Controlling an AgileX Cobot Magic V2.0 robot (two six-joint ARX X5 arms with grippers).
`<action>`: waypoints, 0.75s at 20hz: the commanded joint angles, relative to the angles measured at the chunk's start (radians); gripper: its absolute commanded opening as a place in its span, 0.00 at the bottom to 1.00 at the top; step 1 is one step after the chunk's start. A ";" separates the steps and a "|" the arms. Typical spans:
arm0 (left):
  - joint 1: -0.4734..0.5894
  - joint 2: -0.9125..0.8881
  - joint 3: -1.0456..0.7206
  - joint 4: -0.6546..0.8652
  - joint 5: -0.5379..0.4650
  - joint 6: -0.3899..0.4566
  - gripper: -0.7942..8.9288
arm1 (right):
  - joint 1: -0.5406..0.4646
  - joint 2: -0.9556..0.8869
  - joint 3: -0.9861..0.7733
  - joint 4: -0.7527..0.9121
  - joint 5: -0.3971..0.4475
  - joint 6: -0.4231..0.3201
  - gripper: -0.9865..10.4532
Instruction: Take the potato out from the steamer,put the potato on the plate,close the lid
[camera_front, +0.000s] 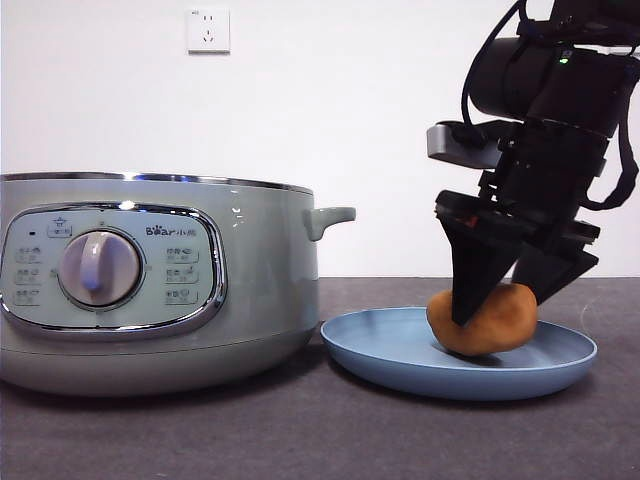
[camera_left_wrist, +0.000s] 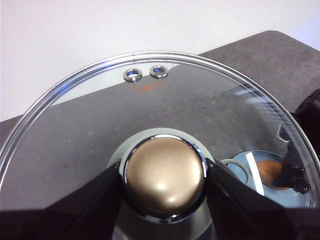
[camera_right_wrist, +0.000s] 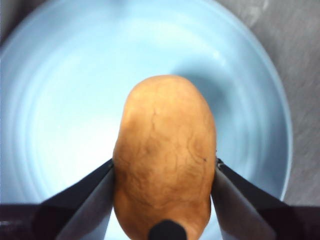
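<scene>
steamer (camera_front: 150, 285) left, open, no lid on it | lid (camera_left_wrist: 150, 100) held aloft by left gripper (camera_left_wrist: 165, 180) clamped on its knob, closing still to do | plate (camera_front: 380, 350) right of steamer | right gripper (camera_front: 505, 290) pinching potato (camera_front: 495, 325), just above plate, unreleased

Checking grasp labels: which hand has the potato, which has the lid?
The right hand clamps the potato over the light-blue plate. The left hand grips the glass lid by its knob.
</scene>
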 joint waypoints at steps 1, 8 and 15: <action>0.000 -0.002 0.013 0.056 -0.001 0.000 0.07 | 0.000 0.022 -0.008 0.007 -0.030 0.008 0.10; 0.000 0.018 0.013 0.056 -0.001 0.001 0.07 | -0.004 0.018 -0.008 0.016 -0.032 0.015 0.40; 0.000 0.024 0.013 0.057 -0.001 0.002 0.07 | -0.016 0.010 -0.002 0.030 -0.028 0.026 0.48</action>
